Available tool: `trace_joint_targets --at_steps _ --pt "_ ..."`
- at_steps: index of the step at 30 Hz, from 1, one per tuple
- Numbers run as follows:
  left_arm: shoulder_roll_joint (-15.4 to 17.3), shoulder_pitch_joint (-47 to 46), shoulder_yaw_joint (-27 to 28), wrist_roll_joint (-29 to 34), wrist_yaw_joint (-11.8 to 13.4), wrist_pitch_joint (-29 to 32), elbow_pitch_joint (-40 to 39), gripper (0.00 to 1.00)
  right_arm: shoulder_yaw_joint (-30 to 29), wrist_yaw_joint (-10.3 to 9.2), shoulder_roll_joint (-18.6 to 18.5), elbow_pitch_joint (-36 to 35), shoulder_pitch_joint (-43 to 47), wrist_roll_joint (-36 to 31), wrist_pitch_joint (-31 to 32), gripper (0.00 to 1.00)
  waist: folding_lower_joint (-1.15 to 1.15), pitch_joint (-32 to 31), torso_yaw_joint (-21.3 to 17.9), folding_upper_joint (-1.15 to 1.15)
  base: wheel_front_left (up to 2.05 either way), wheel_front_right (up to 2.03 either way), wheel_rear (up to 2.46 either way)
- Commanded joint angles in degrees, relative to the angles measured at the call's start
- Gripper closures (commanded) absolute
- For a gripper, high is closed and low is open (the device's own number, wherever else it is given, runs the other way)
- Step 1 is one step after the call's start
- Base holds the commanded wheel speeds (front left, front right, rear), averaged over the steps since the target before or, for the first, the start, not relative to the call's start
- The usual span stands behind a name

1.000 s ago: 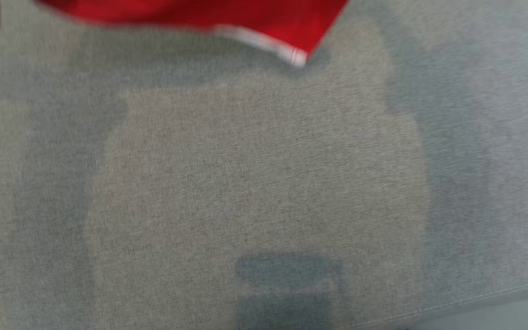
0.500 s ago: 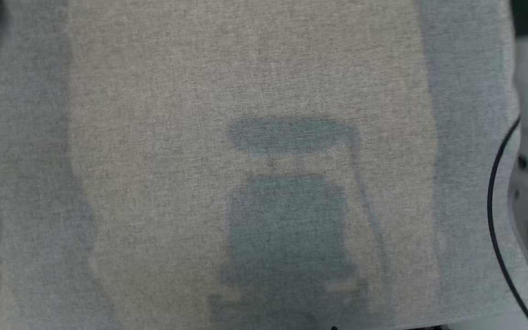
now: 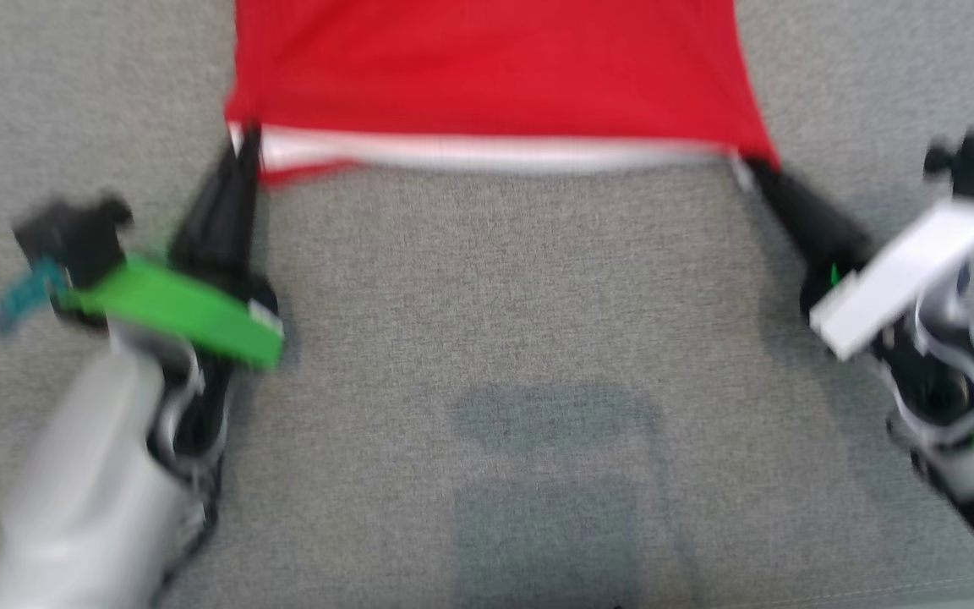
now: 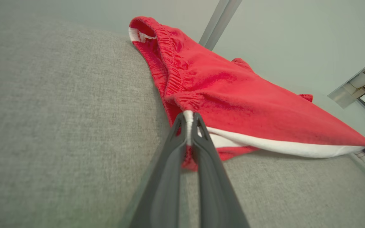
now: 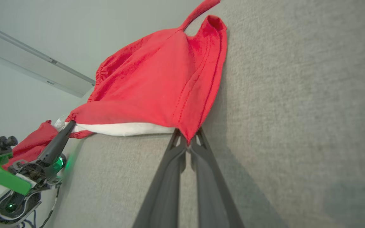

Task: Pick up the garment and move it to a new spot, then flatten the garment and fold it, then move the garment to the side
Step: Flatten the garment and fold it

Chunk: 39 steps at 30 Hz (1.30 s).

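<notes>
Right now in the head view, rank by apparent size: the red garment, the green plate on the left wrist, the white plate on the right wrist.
1. red garment, by far the largest.
2. green plate and white plate: about alike and both blurred, so I leave them unranked.

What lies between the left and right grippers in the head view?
The white-banded hem of the red fabric garment, stretched from the left gripper to the right gripper; the head view shows it.

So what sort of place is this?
Probably a lab or test room, not a home: a grey fabric-covered surface, bare pale walls with a metal rail, and a red garment pinched by the left tool and right tool.
</notes>
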Motion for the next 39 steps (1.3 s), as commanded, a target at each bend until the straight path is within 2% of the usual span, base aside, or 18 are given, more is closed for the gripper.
trace_joint_targets --at_steps 1,3,6,12,15,17,20,25,30,39 --pt "0.3 7.0 -0.1 -1.7 0.3 -0.1 -1.9 1.0 0.8 0.0 -1.4 -1.7 5.7 2.0 -1.0 1.0 0.0 -12.4 -0.6 0.0 0.0 0.0 0.0" --pt "0.9 15.3 -0.1 -2.7 2.0 -0.1 -6.1 1.0 1.6 0.01 -4.0 -4.8 12.5 3.9 -2.0 1.0 0.0 -17.0 -0.9 0.0 0.0 0.0 0.0" --pt "2.0 27.1 -0.3 -5.0 5.9 0.0 -13.8 1.0 1.7 0.01 -6.8 -8.2 22.2 6.3 -3.6 1.0 0.0 -22.1 -1.3 0.0 0.0 0.0 0.0" --pt "4.2 48.0 -2.1 -8.4 15.1 1.3 -31.4 1.0 -0.4 0.0 -12.5 -15.5 40.4 10.8 -6.3 1.0 0.0 -27.6 -0.7 0.0 0.0 0.0 0.0" --pt "5.4 52.1 -3.0 -8.7 16.7 2.5 -38.0 1.0 -2.8 0.01 -14.8 -19.4 46.1 12.7 -7.5 1.0 0.0 -26.9 0.5 0.0 0.0 0.0 0.0" --pt "6.3 52.2 -3.8 -8.1 17.2 3.8 -40.1 1.0 -3.8 0.01 -15.8 -20.4 46.6 12.7 -7.3 1.0 0.0 -25.8 0.9 0.0 0.0 0.0 0.0" --pt "6.8 49.0 -3.4 -7.6 18.0 5.5 -42.1 1.0 -4.7 0.01 -15.7 -20.5 41.9 11.1 -5.5 1.0 0.0 -22.8 1.7 0.0 0.0 0.0 0.0" --pt "5.9 41.9 -1.0 -9.8 17.5 8.2 -41.9 1.0 -4.2 0.01 -13.6 -17.3 28.5 9.1 0.9 1.0 0.0 -16.3 4.8 0.0 0.0 0.0 0.0" --pt "4.4 33.0 -0.8 -10.0 16.9 11.6 -36.5 1.0 -3.9 0.01 -11.8 -10.5 15.4 7.0 8.9 1.0 0.0 -12.1 9.5 0.0 0.0 0.0 0.0" --pt "-1.2 19.0 -2.7 -8.6 15.8 14.7 -24.8 1.0 -3.8 0.01 -6.9 3.0 -1.0 2.0 19.7 1.0 0.0 -9.0 16.3 0.0 0.0 0.0 0.0"
